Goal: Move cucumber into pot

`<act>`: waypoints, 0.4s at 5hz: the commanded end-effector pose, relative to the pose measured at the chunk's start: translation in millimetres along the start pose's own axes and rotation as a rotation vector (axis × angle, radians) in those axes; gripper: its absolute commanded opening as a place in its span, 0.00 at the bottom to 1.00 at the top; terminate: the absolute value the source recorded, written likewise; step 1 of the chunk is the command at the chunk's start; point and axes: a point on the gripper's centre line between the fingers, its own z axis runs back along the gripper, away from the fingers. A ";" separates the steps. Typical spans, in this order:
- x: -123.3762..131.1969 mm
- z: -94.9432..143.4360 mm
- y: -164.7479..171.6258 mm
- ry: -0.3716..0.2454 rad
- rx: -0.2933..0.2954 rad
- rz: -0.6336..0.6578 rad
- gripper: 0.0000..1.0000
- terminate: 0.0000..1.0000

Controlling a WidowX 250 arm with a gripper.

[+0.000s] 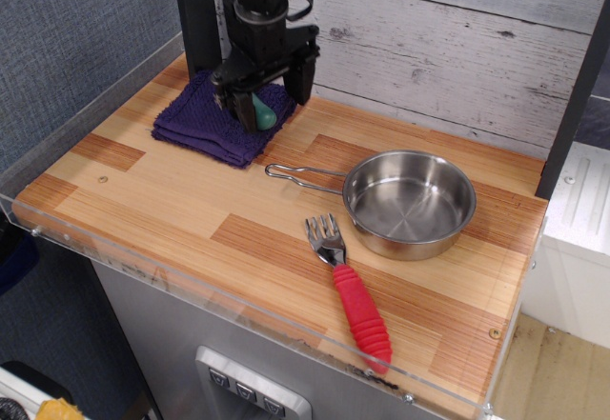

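1. Pot (409, 203) sat empty on the worktop (181, 206), wire handle pointing left, well apart from the cucumber.
2. Cucumber (262, 112) was over the purple cloth (205, 120) at back left, between the fingers of the hand (264, 90).
3. Hand looked open around the cucumber; lift off the cloth not clear.
4. Red-handled fork (351, 291) lay just in front of the pot.
5. No readable writing.

A striped wooden table (181, 201) is seen. A folded purple cloth (205, 120) is laid at its far left, a steel pot (408, 203) at right, a red-handled fork (351, 291) nearer.
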 end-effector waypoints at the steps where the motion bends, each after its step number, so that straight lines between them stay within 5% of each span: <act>1: 2.1 10.8 16.4 -0.014 -0.016 0.021 1.00 0.00; 2: 3.2 11.7 17.4 -0.029 -0.018 0.023 0.00 0.00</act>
